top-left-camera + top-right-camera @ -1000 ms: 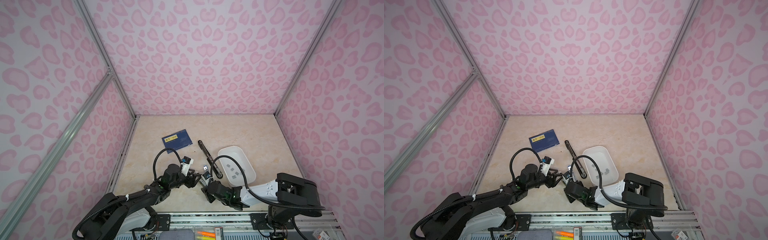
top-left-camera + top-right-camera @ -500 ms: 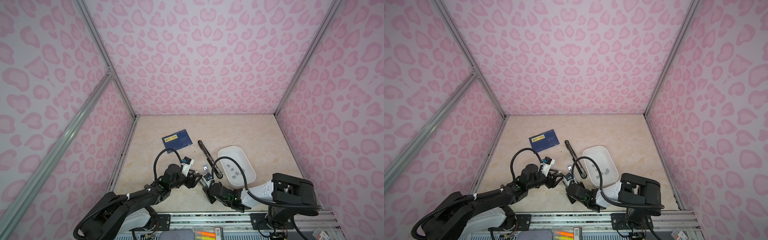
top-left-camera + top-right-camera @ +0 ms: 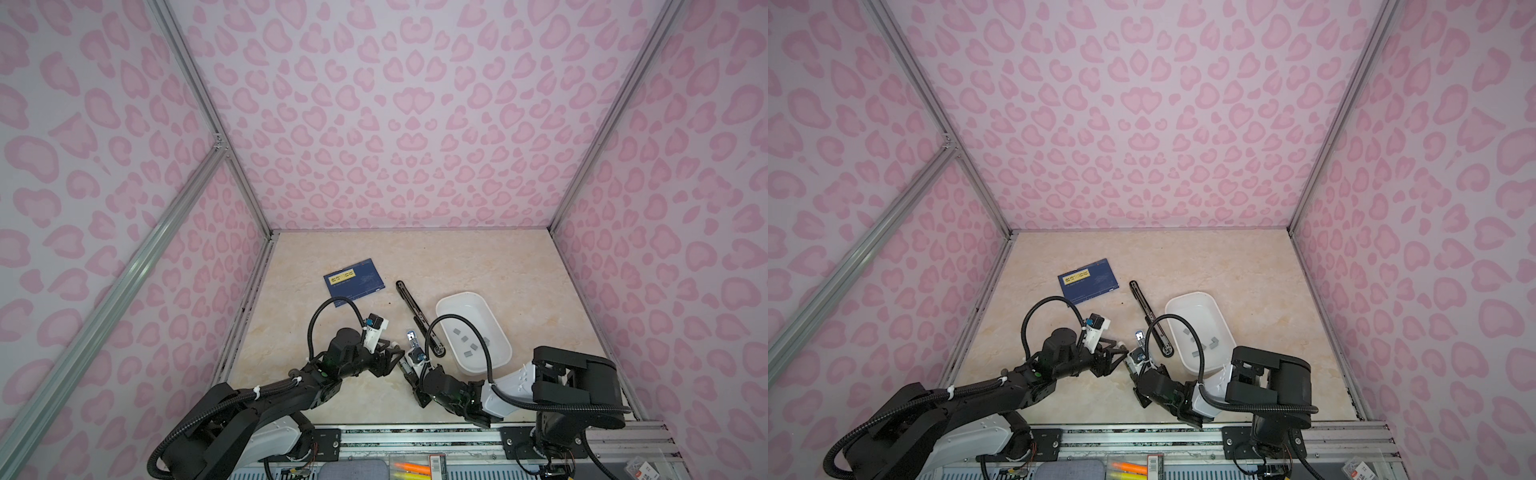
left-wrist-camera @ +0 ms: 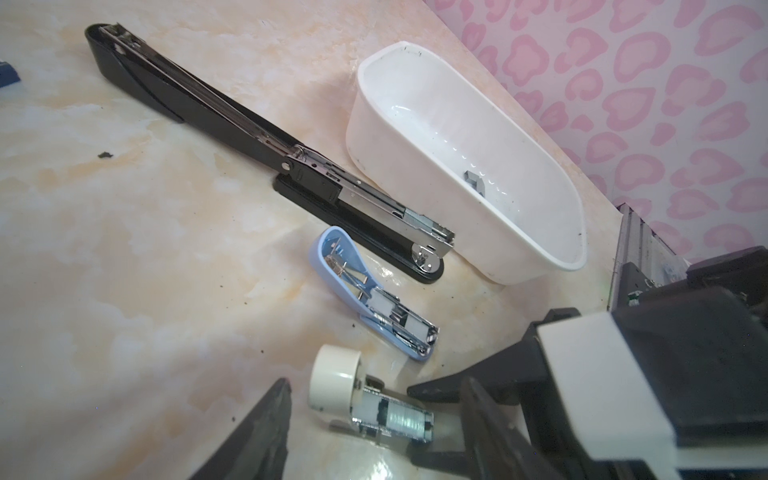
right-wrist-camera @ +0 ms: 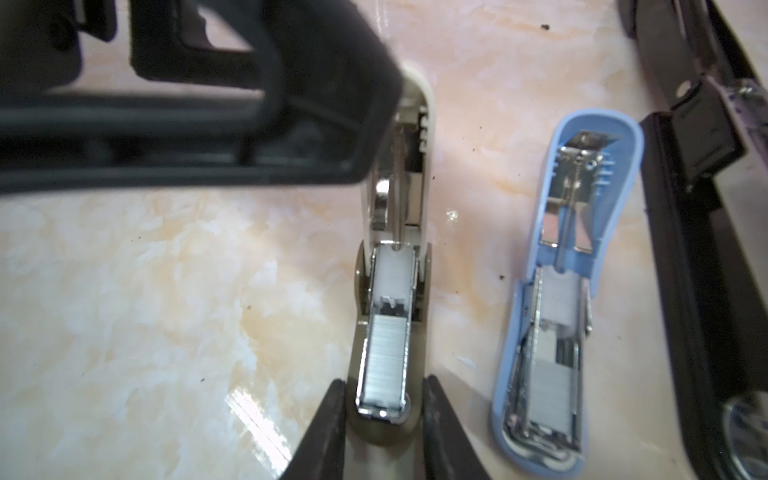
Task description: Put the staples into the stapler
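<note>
Grey metal staple strip seated in the open magazine of the small cream plastic stapler. The stapler lies on the beige marbled counter near its front edge, between the two arms. More loose grey staple strips wait in the white oval plastic tub. Over the last second the right hand has drawn its jaws in from a wider stance. Its dark fingers now lie against both flanks of the cream stapler's base at the front end, grasping it. The left hand stays at the raised lid with its jaws apart; whether they pinch the lid cannot be told. By this reading the stapler is loaded but not yet closed, and with the base pinned the lid can be folded down onto the strip. Just beside it lies a small pale-blue plastic stapler, also hinged open with a strip in its channel. Beyond that a long black metal stapler lies opened out alongside the tub. A dark blue card lies well apart. A left finger overhangs the lid's far end, and the blue stapler leaves little room on that side.
</note>
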Tool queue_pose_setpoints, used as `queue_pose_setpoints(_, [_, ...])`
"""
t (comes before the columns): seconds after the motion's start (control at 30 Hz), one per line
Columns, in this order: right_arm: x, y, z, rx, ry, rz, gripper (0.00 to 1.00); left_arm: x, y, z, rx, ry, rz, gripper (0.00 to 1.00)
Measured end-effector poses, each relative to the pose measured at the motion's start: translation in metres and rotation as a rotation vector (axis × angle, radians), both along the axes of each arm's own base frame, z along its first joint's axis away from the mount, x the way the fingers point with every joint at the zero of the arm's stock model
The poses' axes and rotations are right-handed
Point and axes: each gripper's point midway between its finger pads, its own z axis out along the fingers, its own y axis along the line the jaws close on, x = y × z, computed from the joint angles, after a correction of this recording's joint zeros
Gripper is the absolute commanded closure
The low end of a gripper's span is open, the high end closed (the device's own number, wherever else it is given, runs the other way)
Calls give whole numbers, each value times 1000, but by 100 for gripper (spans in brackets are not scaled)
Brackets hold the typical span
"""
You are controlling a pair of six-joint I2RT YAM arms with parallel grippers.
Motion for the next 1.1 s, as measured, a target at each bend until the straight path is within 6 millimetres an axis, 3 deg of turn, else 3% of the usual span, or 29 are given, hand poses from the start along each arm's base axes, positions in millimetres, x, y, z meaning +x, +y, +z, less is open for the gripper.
queue_pose_setpoints(0.23, [1, 1, 0, 12, -8, -5, 75, -2, -4, -5, 6, 21, -30, 35])
queue_pose_setpoints(0.63, [4, 0, 1, 45, 7, -8, 77, -25, -17, 4, -43, 2, -168, 47])
queue_pose_setpoints(0.87, [2, 0, 1, 53, 16, -4, 77, -31, -19, -4, -30, 20, -201, 53])
queue_pose_setpoints(1.1, [2, -1, 2, 53, 18, -5, 70, -29, -18, -12, -7, 35, -192, 54])
